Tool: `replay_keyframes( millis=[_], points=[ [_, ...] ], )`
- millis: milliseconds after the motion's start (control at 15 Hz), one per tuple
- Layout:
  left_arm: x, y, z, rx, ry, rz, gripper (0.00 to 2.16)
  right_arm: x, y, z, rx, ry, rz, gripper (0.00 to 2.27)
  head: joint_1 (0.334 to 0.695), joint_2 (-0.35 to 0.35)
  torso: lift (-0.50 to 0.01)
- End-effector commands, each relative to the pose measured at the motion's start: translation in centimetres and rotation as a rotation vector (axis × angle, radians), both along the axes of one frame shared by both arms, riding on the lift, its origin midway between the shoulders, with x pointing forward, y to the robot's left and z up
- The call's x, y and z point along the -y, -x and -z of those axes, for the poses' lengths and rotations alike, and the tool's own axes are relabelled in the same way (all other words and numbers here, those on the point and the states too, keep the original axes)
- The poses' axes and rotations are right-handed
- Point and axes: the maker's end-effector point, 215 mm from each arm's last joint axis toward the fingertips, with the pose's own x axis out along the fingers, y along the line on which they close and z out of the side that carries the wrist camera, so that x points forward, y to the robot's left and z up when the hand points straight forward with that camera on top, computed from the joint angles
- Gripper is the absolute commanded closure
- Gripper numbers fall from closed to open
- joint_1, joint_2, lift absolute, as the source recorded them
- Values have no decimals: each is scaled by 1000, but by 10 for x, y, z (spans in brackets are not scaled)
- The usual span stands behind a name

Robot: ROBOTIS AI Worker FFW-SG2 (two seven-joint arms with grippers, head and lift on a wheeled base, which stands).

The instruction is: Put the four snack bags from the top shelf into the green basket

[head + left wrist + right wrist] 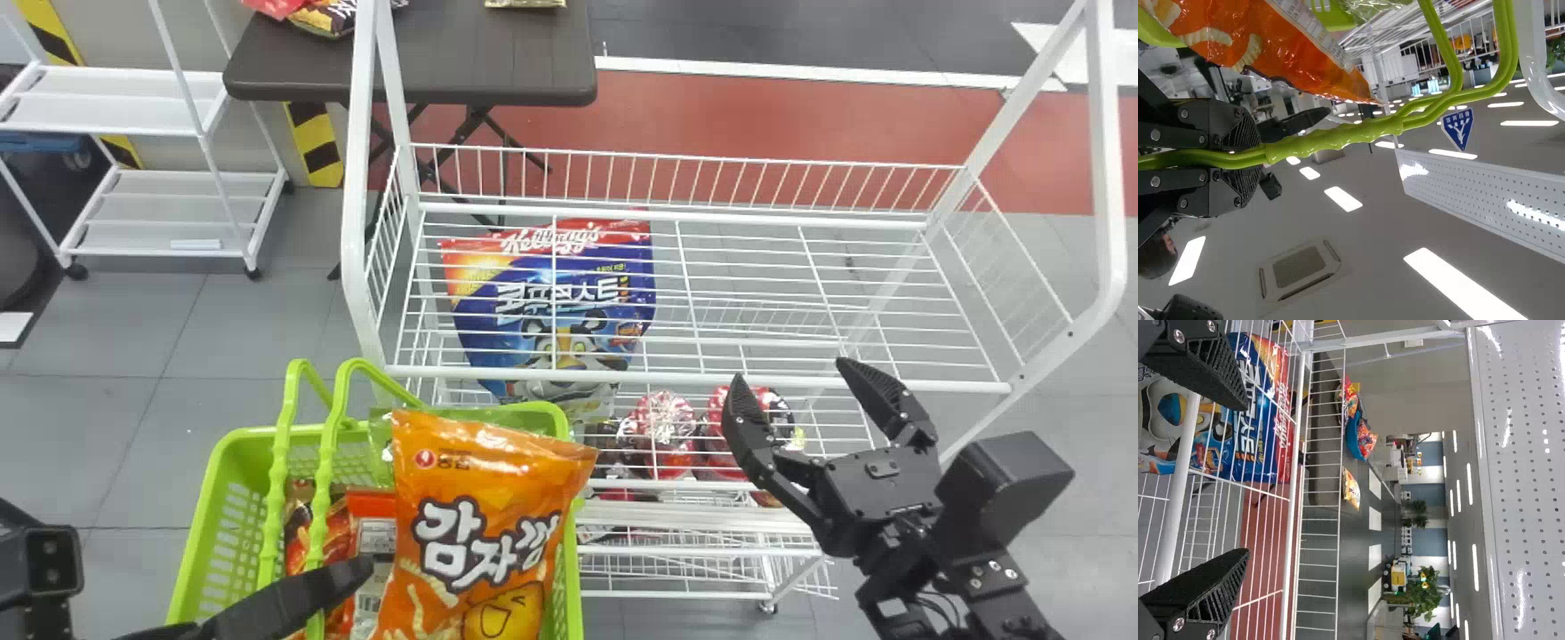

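An orange snack bag (pixel 480 524) stands in the green basket (pixel 200 533), beside other red and orange packets (pixel 333 538). The left tool (pixel 307 594) is closed around the basket's handles (pixel 333 436). The right tool (pixel 791 373) is open, its fingers apart, near the front rail of the white wire rack (pixel 693 380). Below the rack's top shelf are a blue cereal bag (pixel 498 307) and red packs (pixel 667 440). More bags (pixel 324 18) lie on the dark counter (pixel 462 53) behind.

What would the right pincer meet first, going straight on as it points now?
Likely the white wire rack, ahead of the right pincer. Depth is unclear, so I can't say whether its front rail or back fence comes first.
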Motion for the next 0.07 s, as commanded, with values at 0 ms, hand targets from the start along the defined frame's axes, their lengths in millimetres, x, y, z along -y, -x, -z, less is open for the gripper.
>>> replay_keyframes(
  millis=[0],
  points=[
    [-2, 1, 0, 0, -1, -2, 2148, -4, 1, -2, -1, -6, -3, 33, 695, -55, -1]
  ],
)
